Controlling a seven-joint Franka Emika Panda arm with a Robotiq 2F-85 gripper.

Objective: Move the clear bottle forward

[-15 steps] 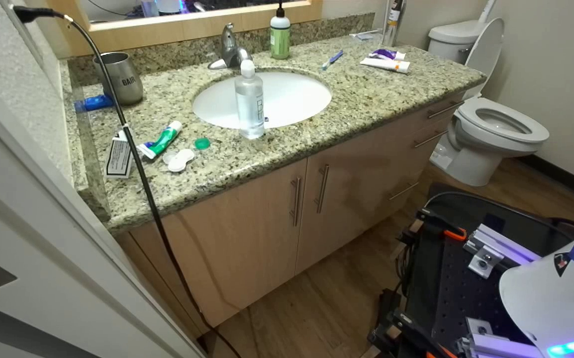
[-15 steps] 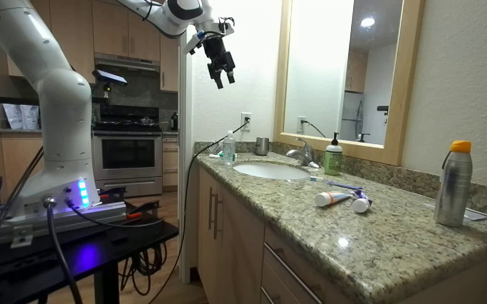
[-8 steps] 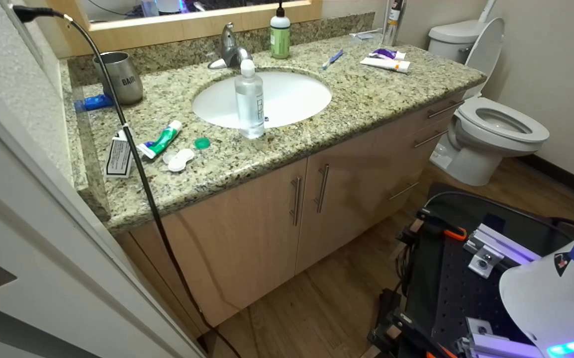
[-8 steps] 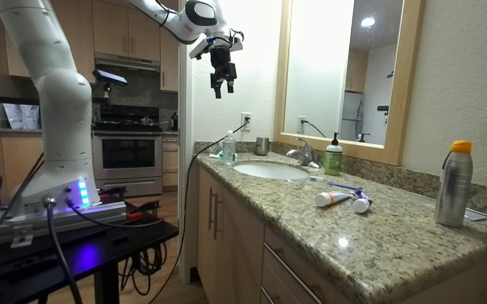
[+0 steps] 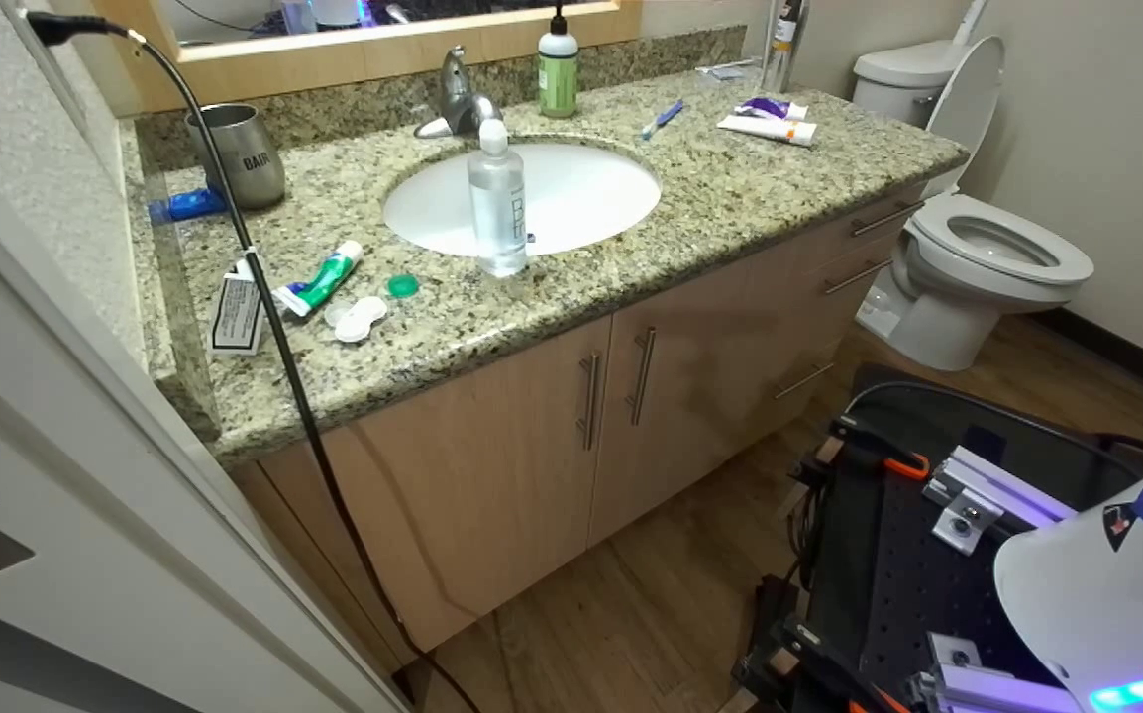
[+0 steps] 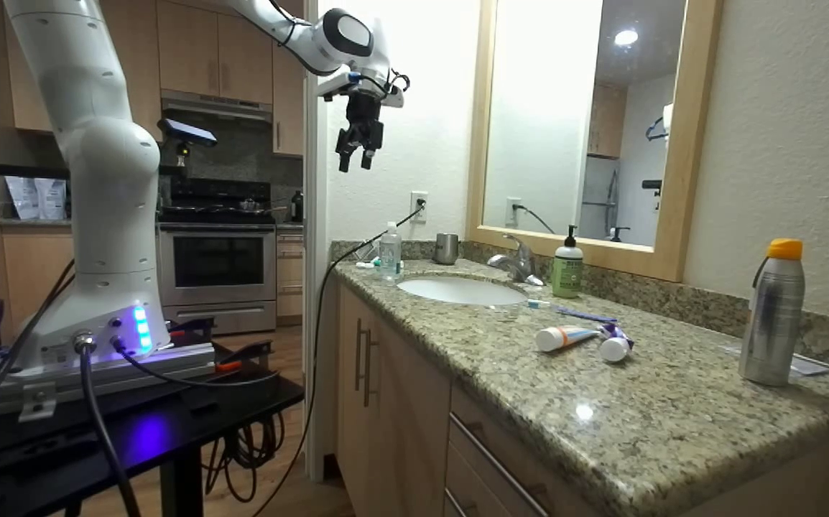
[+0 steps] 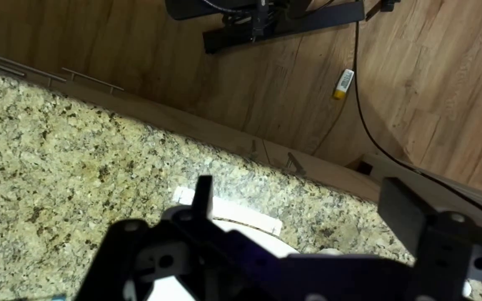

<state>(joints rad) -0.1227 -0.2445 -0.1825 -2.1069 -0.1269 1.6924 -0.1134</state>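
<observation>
Above level of countertop (image 6: pixel 515 359), claw (image 6: pixel 355 164) spread wide, well apart from clear bottle (image 5: pixel 499 213) (upright beside sink (image 5: pixel 591 198)).

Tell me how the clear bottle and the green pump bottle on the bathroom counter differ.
The clear bottle is see-through, while the green pump bottle has a green lower body and white upper part.
The clear bottle has a rounded white cap; the green pump bottle has a black pump.
The clear bottle stands by the front edge of the sink; the green pump bottle stands behind it.
Both stand upright on the counter.
</observation>
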